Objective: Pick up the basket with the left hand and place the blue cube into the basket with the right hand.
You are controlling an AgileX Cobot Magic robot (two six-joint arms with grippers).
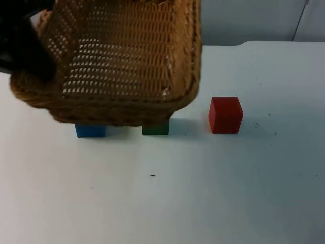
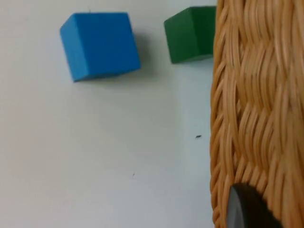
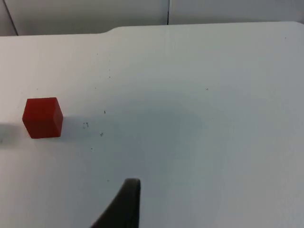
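Wicker basket (image 1: pixel 127 66) is up off the desk (image 1: pixel 203 203), held by the left arm at its left rim; top view has it tilted and hanging over the row of cubes. Left gripper (image 1: pixel 30 61) is at that rim, a dark shape against the weave. Left wrist view has one black finger (image 2: pixel 242 209) pressed on the outside of the basket wall (image 2: pixel 256 109), so the fingers are closed on the rim.

Blue cube (image 1: pixel 91 130) sits on the desk under the basket's front-left edge, mostly covered from above; fully visible in the left wrist view (image 2: pixel 99 43). Green cube (image 1: pixel 155 128) is just beside it, under the basket's front-right corner, partly behind the wall in the left wrist view (image 2: pixel 190 34). Red cube (image 1: pixel 225 115) stands apart from the basket, out in the open.

Right gripper: one black fingertip (image 3: pixel 123 204) over bare desk, red cube (image 3: pixel 42 117) well off to the side. Can't tell how far its fingers are open.
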